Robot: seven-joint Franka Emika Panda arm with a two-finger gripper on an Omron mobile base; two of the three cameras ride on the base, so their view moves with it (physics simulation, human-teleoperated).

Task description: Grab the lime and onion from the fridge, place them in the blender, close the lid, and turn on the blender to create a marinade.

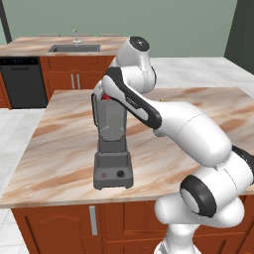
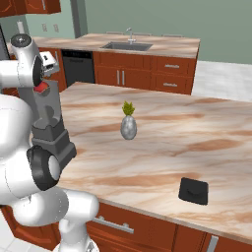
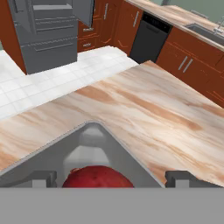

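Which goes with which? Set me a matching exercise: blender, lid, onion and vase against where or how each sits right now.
Things:
1. blender
2. lid
3. onion
4. vase

Places or states:
a. lying flat on the counter, off the blender
b. at the blender's open top
c. small and pale grey, standing mid-counter
d. tall and dark grey, upright on a boxy base

Pairs: 1-d, 2-a, 3-b, 4-c
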